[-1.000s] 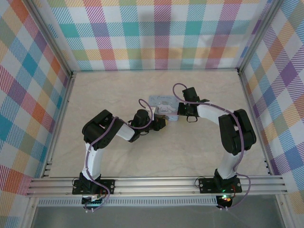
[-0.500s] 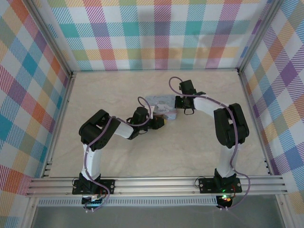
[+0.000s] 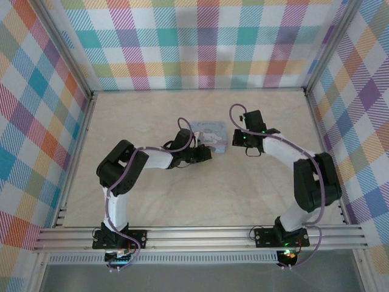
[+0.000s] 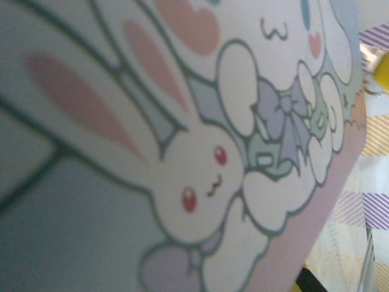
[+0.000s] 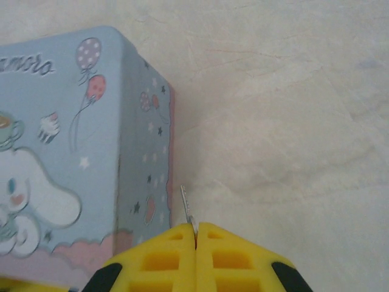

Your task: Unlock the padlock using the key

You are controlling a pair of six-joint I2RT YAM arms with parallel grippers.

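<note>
Step in hand, by judgement: bringing the key to the lock, with no insertion showing yet. The right claw (image 5: 196,228) is pinching the key (image 5: 185,205) between closed yellow fingers. The thin metal tip is sticking out just beside the side wall of the pale-blue tin (image 5: 61,121), seemingly not touching it.

The left claw (image 3: 205,153) is sitting at the near edge of the tin. Whether it is apart or together cannot be told, as its wrist view is pressing close up on the tin's rabbit picture. The padlock is too small to pick out with certainty; by judgement it is lying at the tin's near edge, by the left claw.

The next move is calling for locating the keyhole and lining the key tip squarely with it while the lock is being held steady.

The worktop (image 3: 152,115) is showing pale and marbled. Bright checked panels (image 3: 213,36) are enclosing it on three sides, and aluminium rails (image 3: 200,234) are carrying the arm bases.
</note>
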